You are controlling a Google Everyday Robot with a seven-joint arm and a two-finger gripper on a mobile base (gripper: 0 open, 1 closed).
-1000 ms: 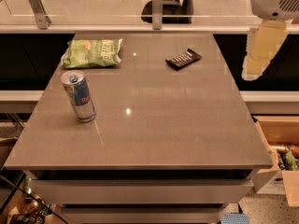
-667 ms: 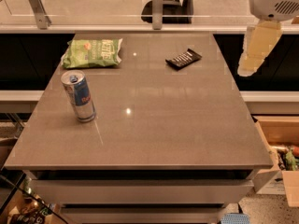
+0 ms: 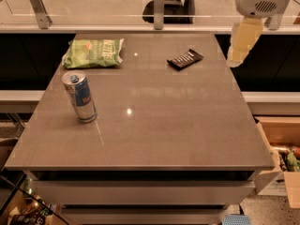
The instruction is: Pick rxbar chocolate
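Now: Tool Shifted Left Toward the Bar

Nearest the camera, the desk (image 3: 164, 135) has 1 cardboard box (image 3: 280, 136) standing low off its right side, out of the working area. Next, 1 upright can (image 3: 79, 96) stands on the desk's left side, well apart from the target. Farther back on the left, 1 green chip bag (image 3: 93, 53) lies flat. At similar depth, right of centre, the rxbar chocolate (image 3: 185, 58) lies flat and askew, untouched. Nothing stands between it and the right edge. Farthest, the tool (image 3: 236, 55) hangs above that edge. Over the last 1 second it has moved left, from beside the desk toward the bar. Judgement: approach is under way and the grasp has not begun. Whether the tool is spread or pressed together cannot be told.
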